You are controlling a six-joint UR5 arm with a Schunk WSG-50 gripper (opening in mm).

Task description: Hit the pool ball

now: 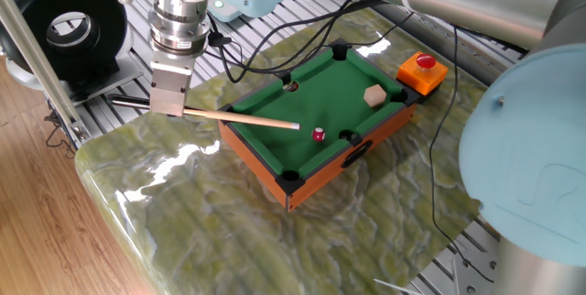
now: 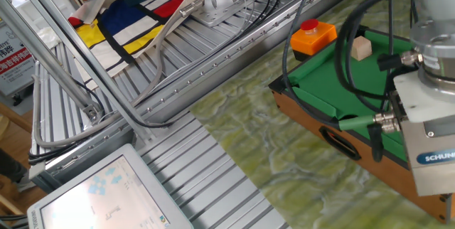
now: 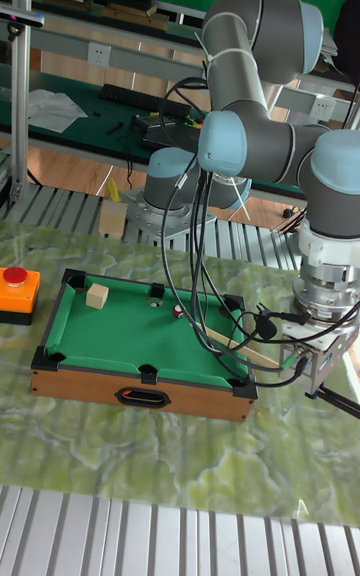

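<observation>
Your gripper (image 1: 168, 103) is pinched on the cue (image 1: 240, 118), off the table's (image 1: 316, 165) short end. Cue tip sits over the felt, just short of the ball (image 1: 318, 135), not touching. Ball's near a side pocket (image 1: 348, 136). Cube (image 1: 372, 95) and button (image 1: 425, 61) well apart, far end.

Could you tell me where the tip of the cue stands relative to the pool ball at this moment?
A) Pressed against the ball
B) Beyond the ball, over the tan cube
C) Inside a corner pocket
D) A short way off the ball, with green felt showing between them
D: in one fixed view the cue held by the tool ends short of the pool ball, with bare felt of the pool table between tip and ball.
</observation>
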